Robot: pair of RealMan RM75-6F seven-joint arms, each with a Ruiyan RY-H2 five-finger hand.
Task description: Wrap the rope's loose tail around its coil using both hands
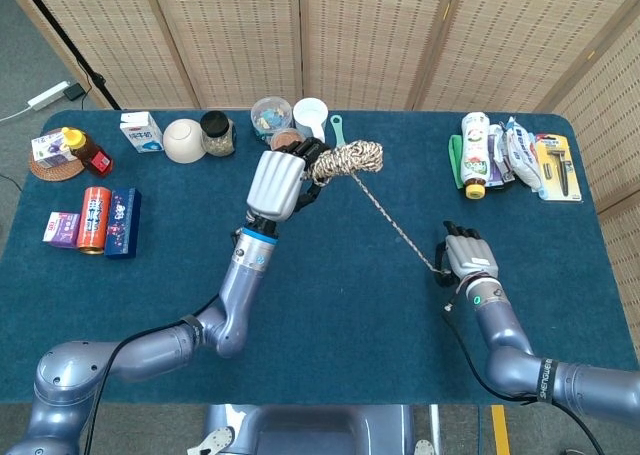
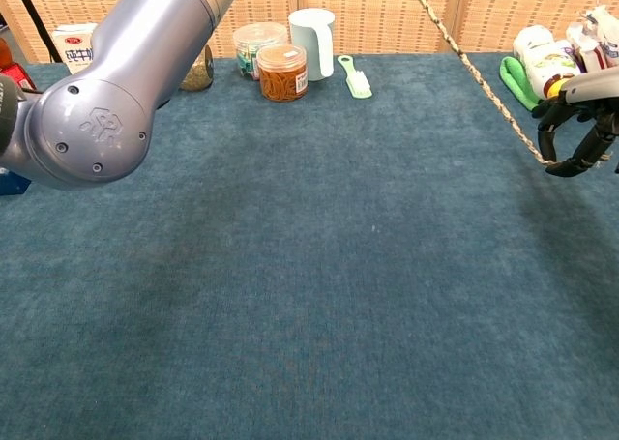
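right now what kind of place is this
Probably a robot lab test setup: a blue-covered table ringed by woven screens, with groceries lined along its edges, such as a milk carton.

Rough braided rope point(image 1: 395, 219), matt cloth table point(image 1: 330, 305)

Staged lab setup: blue-clothed table point(image 1: 330, 305), woven folding screens point(image 1: 300, 35), assorted grocery props point(image 1: 95, 218).
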